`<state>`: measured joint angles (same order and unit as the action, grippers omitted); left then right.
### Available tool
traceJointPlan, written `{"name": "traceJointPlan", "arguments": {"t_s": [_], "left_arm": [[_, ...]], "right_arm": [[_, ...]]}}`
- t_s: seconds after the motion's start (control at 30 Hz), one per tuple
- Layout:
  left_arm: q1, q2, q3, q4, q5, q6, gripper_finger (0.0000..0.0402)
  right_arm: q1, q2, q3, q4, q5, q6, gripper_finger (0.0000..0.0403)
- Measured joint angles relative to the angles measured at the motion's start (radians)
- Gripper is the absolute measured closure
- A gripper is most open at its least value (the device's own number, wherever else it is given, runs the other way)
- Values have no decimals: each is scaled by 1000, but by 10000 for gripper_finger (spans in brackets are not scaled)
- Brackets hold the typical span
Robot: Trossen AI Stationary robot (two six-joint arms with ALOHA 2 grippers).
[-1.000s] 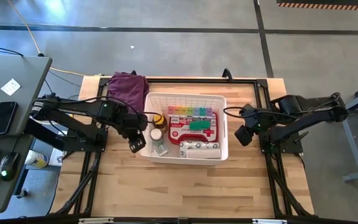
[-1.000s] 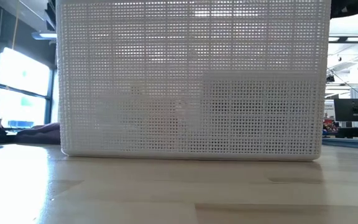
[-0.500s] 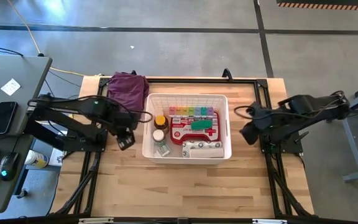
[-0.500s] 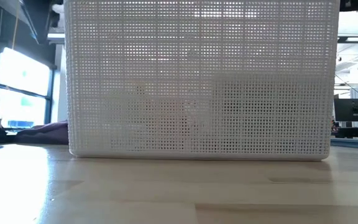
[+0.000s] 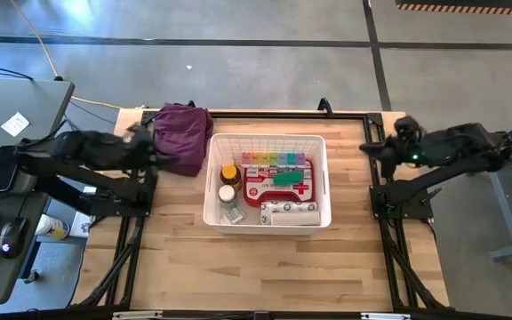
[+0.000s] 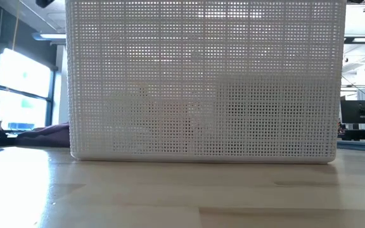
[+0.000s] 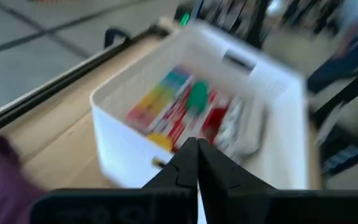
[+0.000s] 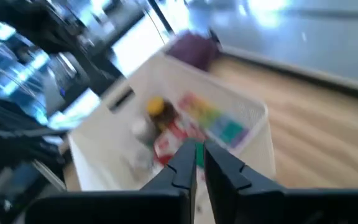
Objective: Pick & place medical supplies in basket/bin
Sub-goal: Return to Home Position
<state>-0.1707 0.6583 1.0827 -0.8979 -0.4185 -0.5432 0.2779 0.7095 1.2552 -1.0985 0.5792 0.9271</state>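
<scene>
Two grippers are hanging clear of the white basket (image 5: 208, 191), which is sitting mid-table. The left gripper (image 7: 197, 146), fingers together and empty, is hovering by the purple cloth (image 5: 183, 127). The right gripper (image 8: 197, 150), fingers nearly together and empty, is hovering off the opposite side. Inside the basket are lying the red first-aid pouch (image 5: 260, 189), green tube (image 5: 284, 178), amber bottle (image 5: 229, 172), rainbow pill organizer (image 5: 274, 160) and white printed packet (image 5: 287, 213).

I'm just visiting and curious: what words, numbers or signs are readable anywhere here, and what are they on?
Words or numbers: none can be read.
Red cross sign: on the red pouch in the white basket.
Printing on the white packet: too small to read.
Lids of the rainbow pill organizer: any lettering is too small to read.
</scene>
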Motion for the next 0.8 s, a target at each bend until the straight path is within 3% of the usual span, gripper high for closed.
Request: {"name": "traceJointPlan", "arguments": {"t_s": [0.1, 0.2, 0.4, 0.53, 0.63, 0.8], "left_arm": [[0, -135, -120, 125, -3, -2, 358], [0, -255, -231, 209, -3, -2, 382], [0, -477, -417, 343, -35, -18, 368], [0, -589, -501, 348, -38, -52, 381], [0, -657, -560, 357, -39, -77, 381], [0, -653, -620, 399, -27, -127, 381]], "right_arm": [[0, -59, -43, 89, 42, -52, 387], [0, -129, -127, 156, 70, -45, 400], [-1, -283, -390, 400, 60, -11, 401], [0, -387, -557, 558, 67, -28, 401], [0, -484, -647, 614, 105, -52, 401], [0, -690, -771, 630, 138, -64, 402]]}}
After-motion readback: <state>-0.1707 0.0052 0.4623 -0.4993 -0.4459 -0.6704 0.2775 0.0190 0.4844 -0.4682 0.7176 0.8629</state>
